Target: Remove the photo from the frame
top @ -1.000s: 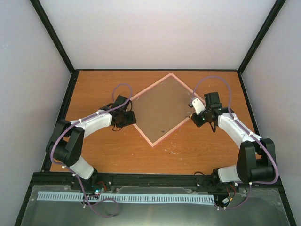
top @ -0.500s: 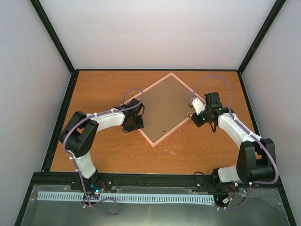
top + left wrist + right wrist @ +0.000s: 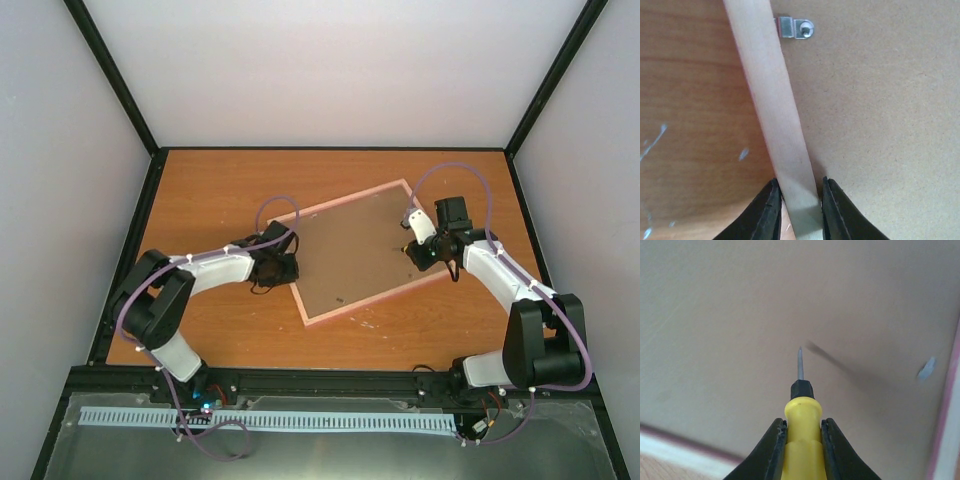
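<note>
Well, stretched inward, left tool (image 3: 798, 183) pinches frame (image 3: 765, 90); right tool (image 3: 802, 423) grips screwdriver (image 3: 801, 411) over backing board (image 3: 740, 315).

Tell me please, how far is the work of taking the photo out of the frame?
Done: the frame lies back up, and the right end effector holds a yellow screwdriver. In hand: the left end effector pinches the frame's edge. Left: a metal clip still overlaps the backing board; the photo is not visible.
</note>
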